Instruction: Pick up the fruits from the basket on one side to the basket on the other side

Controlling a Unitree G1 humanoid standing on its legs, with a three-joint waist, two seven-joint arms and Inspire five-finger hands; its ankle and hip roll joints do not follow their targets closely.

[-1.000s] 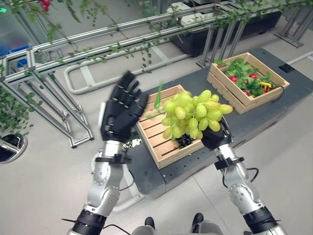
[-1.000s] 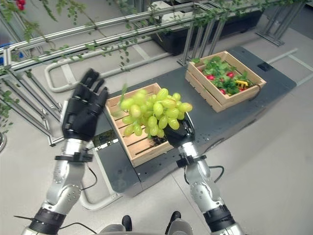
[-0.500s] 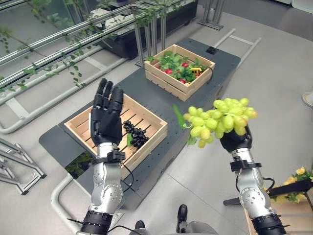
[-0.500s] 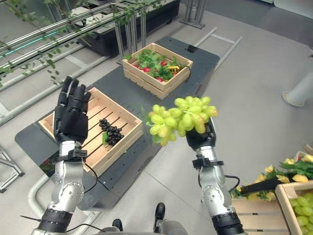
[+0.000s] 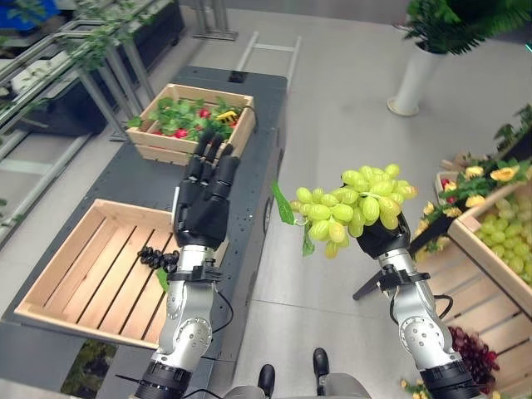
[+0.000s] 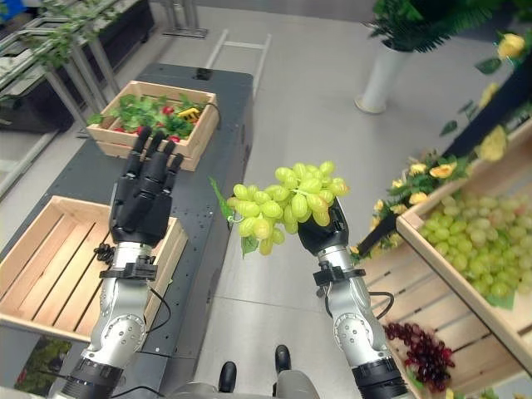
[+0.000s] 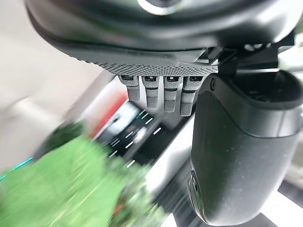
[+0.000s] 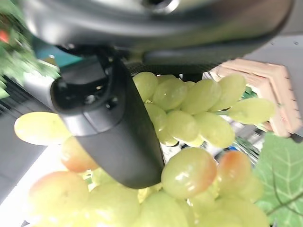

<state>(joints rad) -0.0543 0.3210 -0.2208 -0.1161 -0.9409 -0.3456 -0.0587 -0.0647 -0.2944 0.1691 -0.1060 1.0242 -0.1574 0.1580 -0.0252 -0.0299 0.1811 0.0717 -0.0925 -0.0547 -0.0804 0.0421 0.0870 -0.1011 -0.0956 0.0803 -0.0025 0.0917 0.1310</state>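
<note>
Right hand (image 6: 320, 235) fingers curl round the green grape bunch (image 6: 283, 206), held over open floor (image 6: 287, 108), apparently clear of the crate (image 6: 440, 241) at 3 o'clock. Left hand (image 6: 143, 199) fingers extended, empty.

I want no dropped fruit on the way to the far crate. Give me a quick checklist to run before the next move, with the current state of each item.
1. Right robot hand curled round the green grape bunch: ok, thumb lies across the grapes in the right wrist view.
2. Bunch lifted free of everything: ok, it hangs in the air over the floor, touching no crate.
3. Crate of green grapes on the robot's right has room: cannot tell, the part in view is heaped with grapes.
4. Left robot hand out of the way: ok, open and raised over the slatted crate.
5. How firmly the stem is held: cannot tell, grapes hide it.
</note>
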